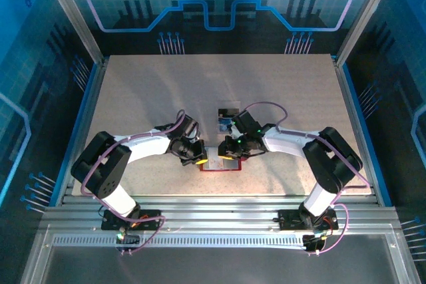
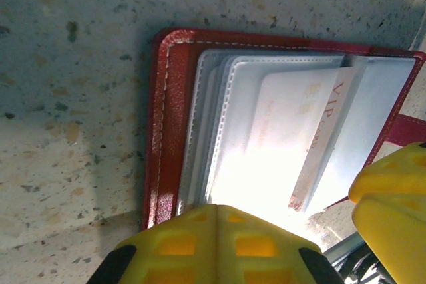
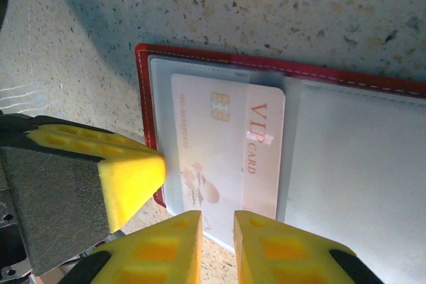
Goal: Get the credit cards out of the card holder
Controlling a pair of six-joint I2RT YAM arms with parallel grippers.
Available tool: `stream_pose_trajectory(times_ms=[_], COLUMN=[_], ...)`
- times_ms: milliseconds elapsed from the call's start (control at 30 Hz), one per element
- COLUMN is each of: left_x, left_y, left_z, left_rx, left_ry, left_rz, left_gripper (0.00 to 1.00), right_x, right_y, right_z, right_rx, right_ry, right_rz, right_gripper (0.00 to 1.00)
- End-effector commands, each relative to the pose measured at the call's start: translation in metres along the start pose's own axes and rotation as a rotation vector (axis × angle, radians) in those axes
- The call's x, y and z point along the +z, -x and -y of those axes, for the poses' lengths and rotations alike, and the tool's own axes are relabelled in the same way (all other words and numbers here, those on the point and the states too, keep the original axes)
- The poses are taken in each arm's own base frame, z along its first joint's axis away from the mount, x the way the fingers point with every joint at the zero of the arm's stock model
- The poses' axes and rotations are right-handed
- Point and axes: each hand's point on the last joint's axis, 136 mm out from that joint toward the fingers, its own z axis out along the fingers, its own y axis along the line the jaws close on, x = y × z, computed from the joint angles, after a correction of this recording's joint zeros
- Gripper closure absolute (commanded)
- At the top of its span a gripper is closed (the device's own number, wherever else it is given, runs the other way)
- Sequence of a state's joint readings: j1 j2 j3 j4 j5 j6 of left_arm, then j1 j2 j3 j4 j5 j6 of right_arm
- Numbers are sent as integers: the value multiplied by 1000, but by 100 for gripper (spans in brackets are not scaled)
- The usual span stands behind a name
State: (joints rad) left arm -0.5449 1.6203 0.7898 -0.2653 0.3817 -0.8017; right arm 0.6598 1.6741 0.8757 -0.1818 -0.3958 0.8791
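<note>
The red card holder [image 1: 214, 168] lies open on the table between both grippers, its clear pockets [image 2: 219, 118] facing up. A pale pinkish credit card marked VIP [image 3: 226, 151] sits in a pocket, part of it sticking out past the pocket's edge. My left gripper [image 2: 229, 214] is shut, its tips pressing on the pockets' near edge. My right gripper [image 3: 217, 221] hovers at the card's near edge, jaws a narrow gap apart with nothing between them. Two more credit cards [image 1: 228, 120], one dark and one blue, lie on the table just behind the holder.
The left gripper's yellow finger [image 3: 126, 174] stands close to the holder's left edge in the right wrist view. The table [image 1: 133, 98] is speckled beige, with a metal frame and blue walls around it.
</note>
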Motion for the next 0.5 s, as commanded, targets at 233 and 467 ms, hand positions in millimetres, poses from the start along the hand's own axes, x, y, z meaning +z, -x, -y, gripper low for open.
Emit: stream_pose_trajectory(times_ms=[233,467], left_x=[2,4], left_y=[3,2], left_z=[-15,-18], left_rx=[27,21], left_ry=[70,76], left_rz=[5,-4], left_gripper=[100,100], right_x=[5,7], right_y=[-3,-2], right_z=[13,17], right_rx=[35,44], right_ry=[13,23], right_rz=[-28,-36], right_gripper=[79,78])
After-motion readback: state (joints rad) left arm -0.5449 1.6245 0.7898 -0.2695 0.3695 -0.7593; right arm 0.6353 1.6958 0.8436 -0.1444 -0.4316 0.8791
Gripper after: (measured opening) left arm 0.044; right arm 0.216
